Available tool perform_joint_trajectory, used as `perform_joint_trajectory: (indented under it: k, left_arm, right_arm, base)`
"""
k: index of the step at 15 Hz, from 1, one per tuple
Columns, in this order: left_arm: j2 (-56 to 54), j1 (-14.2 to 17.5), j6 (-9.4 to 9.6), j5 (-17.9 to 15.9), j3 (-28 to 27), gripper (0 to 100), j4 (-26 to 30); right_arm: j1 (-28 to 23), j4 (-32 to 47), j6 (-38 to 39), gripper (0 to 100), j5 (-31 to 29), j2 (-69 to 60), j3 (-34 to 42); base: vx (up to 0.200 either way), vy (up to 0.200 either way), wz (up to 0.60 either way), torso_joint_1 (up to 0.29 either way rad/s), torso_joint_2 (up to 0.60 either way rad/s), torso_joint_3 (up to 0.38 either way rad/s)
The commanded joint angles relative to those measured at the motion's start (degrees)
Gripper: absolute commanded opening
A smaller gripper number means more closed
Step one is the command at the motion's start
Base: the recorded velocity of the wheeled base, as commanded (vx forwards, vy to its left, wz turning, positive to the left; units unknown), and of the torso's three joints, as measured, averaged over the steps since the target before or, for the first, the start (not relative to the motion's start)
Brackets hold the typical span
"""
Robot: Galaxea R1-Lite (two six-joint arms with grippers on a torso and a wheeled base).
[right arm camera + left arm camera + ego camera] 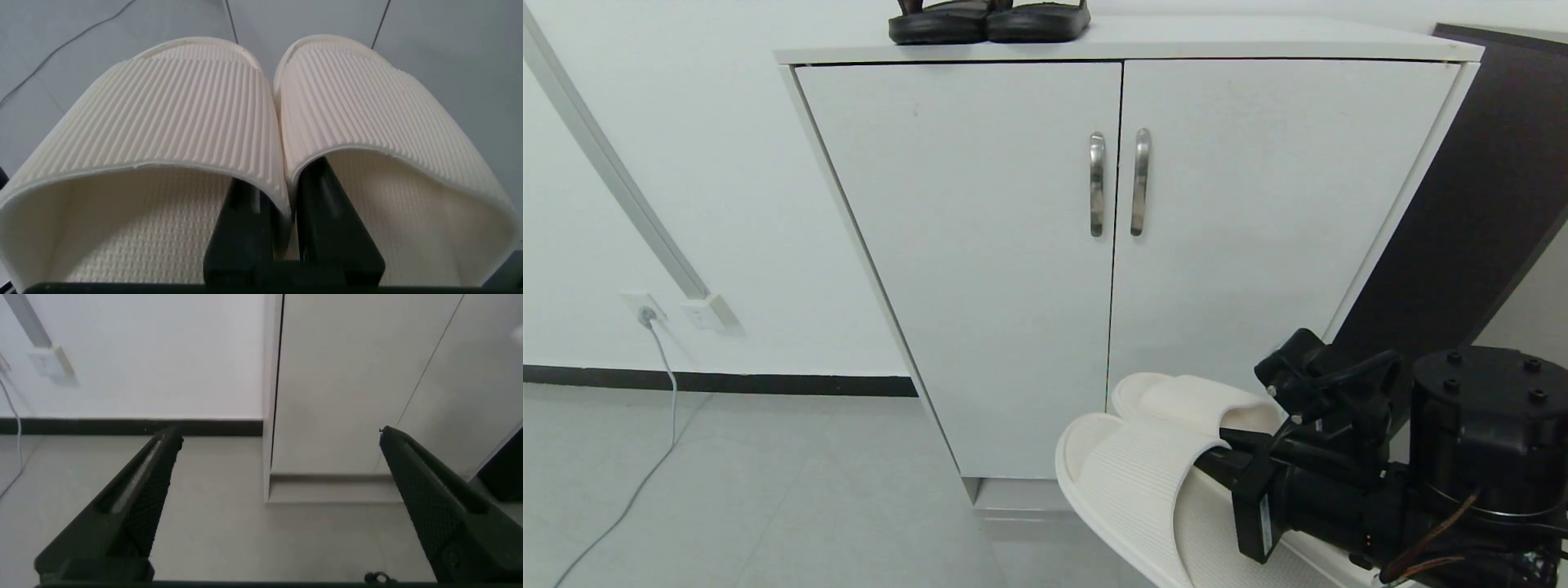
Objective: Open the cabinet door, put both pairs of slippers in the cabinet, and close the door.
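Doors shut, white pair in the jaws.
The cabinet (980, 269) stands before us, both doors closed; the white slippers (1143, 474) hang at 5 o'clock, inner walls pinched by the right jaws; the dark slippers (988, 20) rest on its top at 12 o'clock. We judge door-opening the step in hand: the left jaws, spread wide and empty, should take the left handle (1097, 184) and pull. We can read no writing.

A thin grey cable (673, 408) is plugged into a white wall socket (644, 307) (beside a slanted grey conduit (613, 163)) above a black skirting strip (719, 381).
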Motion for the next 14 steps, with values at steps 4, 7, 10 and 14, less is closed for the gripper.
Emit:
perform_joint_trajectory:
  k: [4, 7, 10, 14]
  left_arm:
    - [11.35, -0.42, -2.23, -4.47, -10.99, 100, 2.48]
    - [17.33, -0.42, -2.50, -12.91, -12.84, 100, 2.40]
    - [25.33, -0.42, -2.76, -16.42, -15.21, 100, -0.86]
    - [44.58, -0.69, -3.29, -18.71, -16.70, 100, -18.43]
  right_arm:
    - [-0.01, -0.05, 0.02, 0, 0.10, 0.28, -0.04]
    - [-0.01, -0.05, 0.02, 0, 0.01, 0.37, 0.05]
    - [0.08, -0.05, -0.07, 0, -0.08, 0.81, -0.04]
    - [0.08, -0.05, 0.02, 0, -0.08, 0.90, 0.05]
  base:
    - [0.000, 0.000, 0.00, 0.000, 0.00, 0.000]
    - [0.000, 0.000, 0.00, 0.000, 0.00, 0.000]
    - [0.000, 0.000, 0.00, 0.000, 0.00, 0.000]
    - [0.000, 0.000, 0.00, 0.000, 0.00, 0.000]
